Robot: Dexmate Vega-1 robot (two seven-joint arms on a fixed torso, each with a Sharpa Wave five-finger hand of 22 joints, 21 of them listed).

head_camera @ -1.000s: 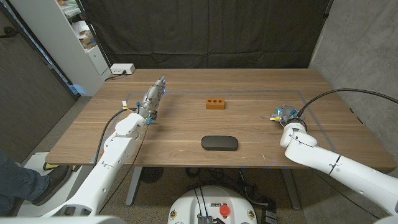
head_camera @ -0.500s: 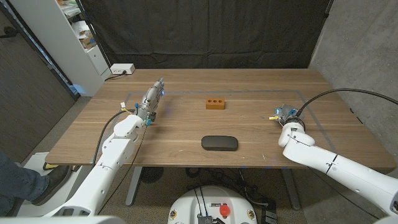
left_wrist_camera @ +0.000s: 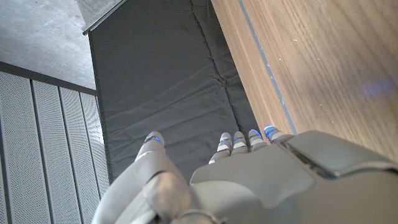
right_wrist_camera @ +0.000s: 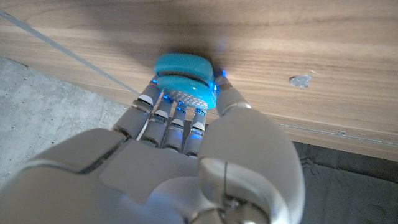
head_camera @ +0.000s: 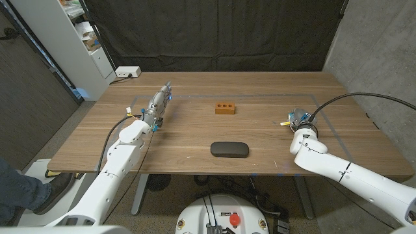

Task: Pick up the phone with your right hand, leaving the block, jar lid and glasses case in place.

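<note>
Your left robot hand sits at the surface's left side with fingers stretched out straight, holding nothing. Right of it, toward the far edge, is the block; nearer you, in the middle, lies the dark case. Your right robot hand (at the right side) has its fingers curled onto a blue lid resting on the surface; I can't make out a phone
</note>
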